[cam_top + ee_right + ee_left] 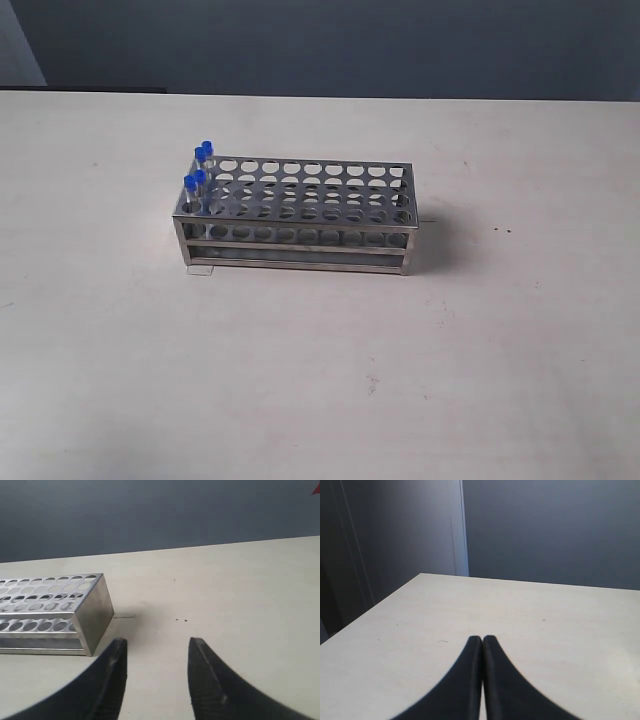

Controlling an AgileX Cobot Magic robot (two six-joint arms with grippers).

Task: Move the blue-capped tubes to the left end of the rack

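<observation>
**Bright steel on a dull tabletop**

I see the rack (292, 246) as polished metal, shiny and reflective. The blue-capped tubes (200, 178) look clear and glassy, with opaque plastic-looking caps. The table (320, 380) is pale, matt and faintly scuffed. The left gripper (482, 641) and right gripper (157, 647) look smooth matt black.

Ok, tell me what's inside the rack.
Four blue-capped tubes stand in holes at the left end of the rack; the remaining holes look empty. The tubes' lower ends are hard to make out behind the frame.

left gripper (482, 641) closed (right gripper (158, 647) parted).
</observation>
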